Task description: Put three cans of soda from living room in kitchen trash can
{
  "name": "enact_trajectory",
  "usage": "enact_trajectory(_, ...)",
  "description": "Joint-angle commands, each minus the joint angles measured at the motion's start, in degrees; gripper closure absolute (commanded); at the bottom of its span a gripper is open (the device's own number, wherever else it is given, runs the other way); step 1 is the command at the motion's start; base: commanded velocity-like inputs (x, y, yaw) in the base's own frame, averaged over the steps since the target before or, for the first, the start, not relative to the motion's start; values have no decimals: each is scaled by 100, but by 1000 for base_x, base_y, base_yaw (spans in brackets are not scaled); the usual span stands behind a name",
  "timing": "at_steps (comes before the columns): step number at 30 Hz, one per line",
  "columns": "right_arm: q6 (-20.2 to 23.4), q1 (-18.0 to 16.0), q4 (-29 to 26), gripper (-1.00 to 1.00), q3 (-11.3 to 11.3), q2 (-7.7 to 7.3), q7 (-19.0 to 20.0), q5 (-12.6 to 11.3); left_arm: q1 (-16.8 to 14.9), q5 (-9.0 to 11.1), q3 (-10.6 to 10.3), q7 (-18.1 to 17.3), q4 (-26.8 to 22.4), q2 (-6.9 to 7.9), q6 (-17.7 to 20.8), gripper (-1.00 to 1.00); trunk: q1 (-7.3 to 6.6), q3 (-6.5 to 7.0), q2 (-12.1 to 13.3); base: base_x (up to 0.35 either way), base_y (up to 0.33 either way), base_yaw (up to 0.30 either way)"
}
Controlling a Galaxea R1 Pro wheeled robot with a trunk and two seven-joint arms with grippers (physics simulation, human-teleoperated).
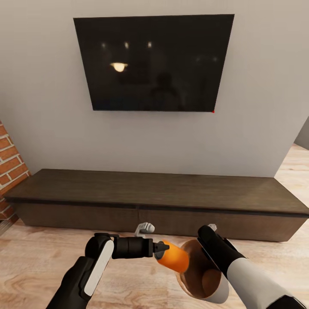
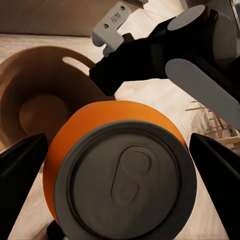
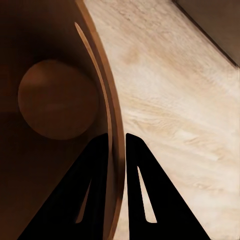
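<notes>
One orange can [image 1: 174, 256] hides part of the bin's rim [image 1: 185, 281].

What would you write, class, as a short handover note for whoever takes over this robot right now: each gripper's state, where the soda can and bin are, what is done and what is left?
Left gripper: shut on the bright orange cylindrical soda can, held sideways with its far end at the bin's mouth.
Right gripper: shut on the rim of the round tapered bin, pale outside and orange-brown inside, tilted toward the can.
Place: light wood plank floor, before the dark wood TV bench under the black wall TV.
Done: can and bin both in hand; the bin's inside looks empty.
Left: release this can into the bin, then deal with the other cans.
</notes>
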Motion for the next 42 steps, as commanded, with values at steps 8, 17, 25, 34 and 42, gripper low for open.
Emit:
enact_trajectory(8,8,-1,-5,100,-14,266,14,47,0,-9,-35,25,57,-8,0,100,0,0,0,0,0,0)
enact_trajectory(17,23,-1,-36,100,-18,565,19,53,0,-49,-122,79,115,-15,0,100,0,0,0,0,0,0)
enact_trajectory(25,33,-1,-49,100,-12,668,23,59,0,-66,-161,440,314,-11,0,100,0,0,0,0,0,0)
enact_trajectory(34,33,-5,-51,100,-9,739,23,62,0,-70,-223,795,416,-15,-220,100,0,0,0,0,0,0)
enact_trajectory(42,33,-9,-62,100,-9,897,23,55,0,-75,-422,853,965,-15,-676,100,0,0,0,0,0,0)
